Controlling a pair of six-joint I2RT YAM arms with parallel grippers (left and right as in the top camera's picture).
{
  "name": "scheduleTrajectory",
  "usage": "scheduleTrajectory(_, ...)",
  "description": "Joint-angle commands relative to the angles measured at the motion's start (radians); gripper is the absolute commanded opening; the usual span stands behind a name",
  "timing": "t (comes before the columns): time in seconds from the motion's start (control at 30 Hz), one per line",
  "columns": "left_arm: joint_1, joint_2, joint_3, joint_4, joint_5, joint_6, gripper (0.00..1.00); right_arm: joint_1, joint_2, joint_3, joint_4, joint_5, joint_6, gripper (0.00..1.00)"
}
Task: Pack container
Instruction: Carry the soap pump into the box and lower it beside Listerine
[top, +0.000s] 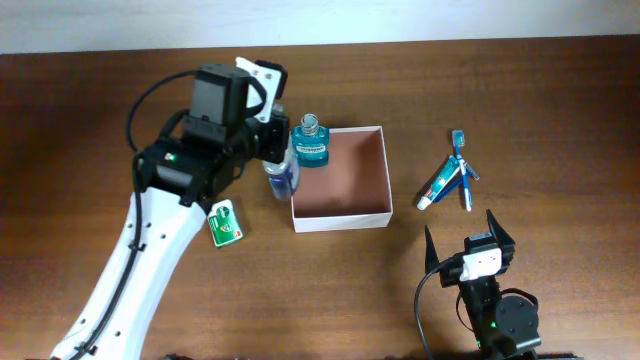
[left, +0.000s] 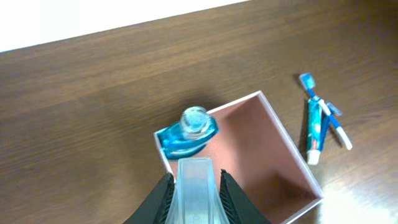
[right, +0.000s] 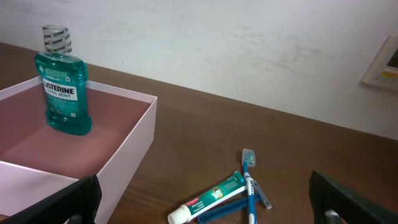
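White container (top: 340, 219) — not touching clear bottle (top: 282, 181) in left gripper (left: 195, 194).

A dark brown wood-grain table (top: 560, 90) fills most of every view, its grain running from 9 to 3 o'clock in the overhead view. A plain white wall (right: 249, 43) (faintly scuffed) meets its far edge at 12 o'clock. At 3 o'clock in the right wrist view a pale framed panel (right: 382, 65) sits on that wall, possibly a switch plate.
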Motion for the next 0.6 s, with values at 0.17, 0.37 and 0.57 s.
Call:
scheduleTrajectory(0.17, -0.163, 0.051, 0.035, 0.052, -0.274, -0.204, 0.21, -0.006, -0.006, -0.005, -0.008, 0.005, 0.005, 0.99)
scheduleTrajectory(0.37, -0.251, 0.113, 0.035, 0.056, -0.473, -0.335, 0.21, -0.006, -0.006, -0.005, -0.008, 0.005, 0.005, 0.99)
scheduleTrajectory(0.57, -0.281, 0.199, 0.035, 0.056, -0.527, -0.371, 0.22, -0.006, -0.006, -0.005, -0.008, 0.005, 0.005, 0.99)
